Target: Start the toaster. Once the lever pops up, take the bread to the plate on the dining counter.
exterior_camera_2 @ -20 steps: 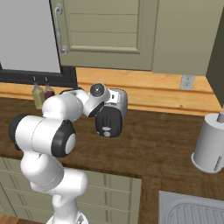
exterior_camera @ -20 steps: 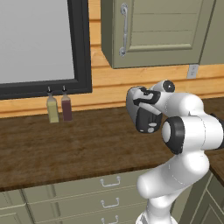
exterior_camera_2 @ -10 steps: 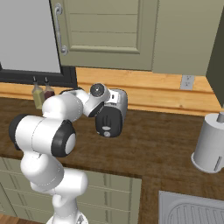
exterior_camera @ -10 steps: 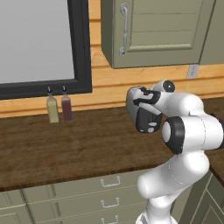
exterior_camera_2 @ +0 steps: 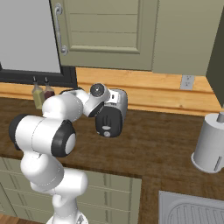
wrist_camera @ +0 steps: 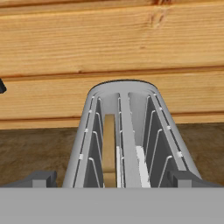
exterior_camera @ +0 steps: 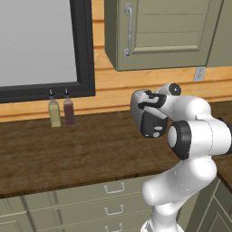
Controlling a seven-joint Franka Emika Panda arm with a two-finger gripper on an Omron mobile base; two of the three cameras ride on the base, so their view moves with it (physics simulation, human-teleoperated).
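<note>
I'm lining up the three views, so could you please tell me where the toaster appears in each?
Left base view: toaster, centre-right, partly behind the wrist.
Right base view: toaster, centre, behind the hand.
Hand view: toaster, lower centre, slots facing the camera.
Shared landmark: the wooden wall boards behind it.

Arm body: glossy white rounded shells, fat tubular links, smooth with no visible cables or screws. Joints are dark grey/black bands; one wide black ring sits at the right of the left base view, another at the left of the right base view. A small white cap with a dark round disc sits near the wrist. The hand housing is white/light grey. Finger tips are small dark grey blocks.
</note>
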